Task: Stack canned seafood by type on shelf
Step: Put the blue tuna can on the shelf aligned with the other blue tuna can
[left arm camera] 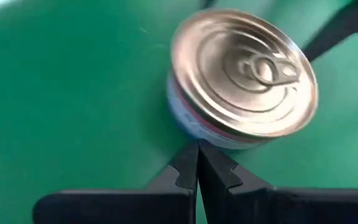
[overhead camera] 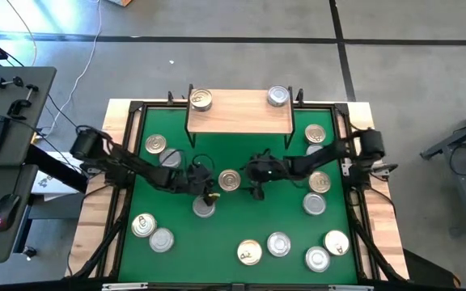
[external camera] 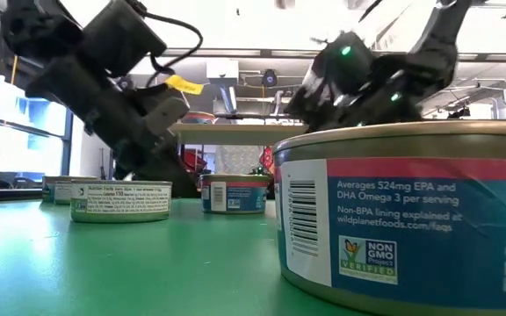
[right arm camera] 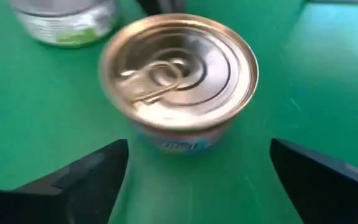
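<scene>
While your right gripper [right arm camera: 197,171] spreads its fingers wide around the gold-lidded tin [right arm camera: 179,78], centre it before closing; left gripper [left arm camera: 197,168] is pinched empty.

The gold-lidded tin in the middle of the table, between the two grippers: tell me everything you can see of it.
The gold-lidded tin is a small, round, flat metal can with a ring-pull tab on its ringed lid and a blue, white and pink paper label around its side. It stands upright on the green table, lid up, unopened. The open right gripper faces it with one finger to either side, not touching. The shut left gripper points at its side, very close; contact is unclear.
</scene>
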